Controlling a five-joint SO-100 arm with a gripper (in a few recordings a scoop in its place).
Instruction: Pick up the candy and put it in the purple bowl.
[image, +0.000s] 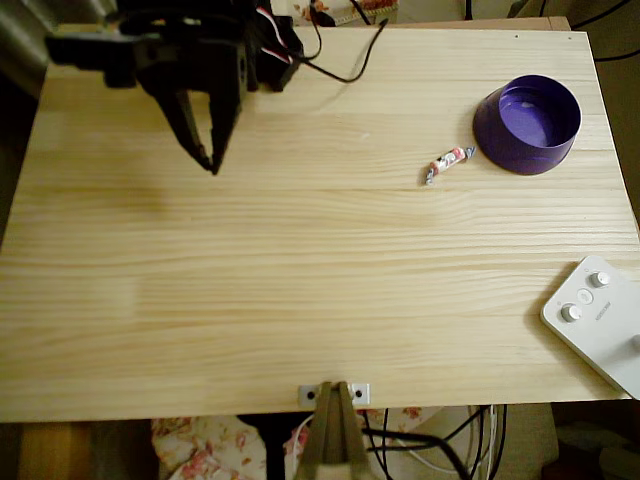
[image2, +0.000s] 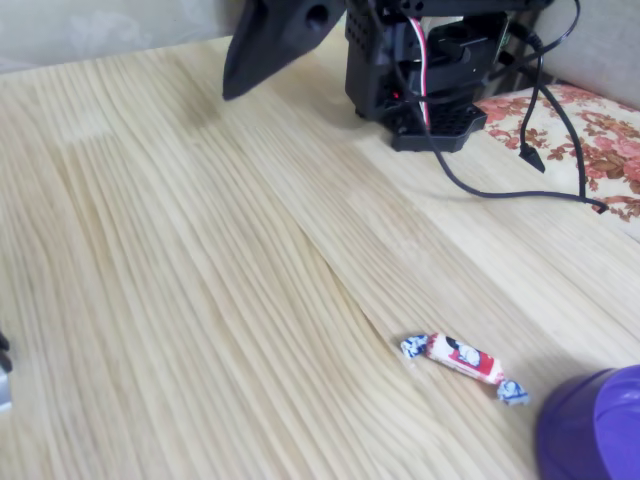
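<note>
Candy (image: 448, 164) lies flat on the bare wooden table (image: 300, 280), right of centre in the upper half of the overhead frame, long axis slanted, one twisted end pointing up-right toward the purple bowl (image: 528, 123). Just beside the bowl's near wall, apparently not touching. Bowl upright in the upper right of that frame, nothing seen inside.

Gripper (image: 214, 160) is at the upper left of the overhead frame, well apart from the candy. Its two fingers converge to a point at the tips, so it reads as clenched on nothing; a slight gap cannot be ruled out.

Risks, as judgement:
- The sweet is small, low and slanted. If the jaws come down out of line with it, one finger could nudge it or catch only a twisted end, and it may slip out on the lift.
- The bowl is close. A wide-open finger descending on the bowl side could strike the flaring wall and shove or tip the bowl.
- The fingers must spread before descent; coming down closed would only push the sweet along the smooth wood.

View differences:
- The fixed view, low and close, shows the wrapper's red-and-white print and both twists clearly, and the arm's base (image2: 430, 70) with its trailing cable (image2: 520, 180).
- The overhead view gives the whole layout: the gripper-to-candy gap, the full bowl rim, and a white box (image: 600, 320) with round knobs at the lower right.
</note>
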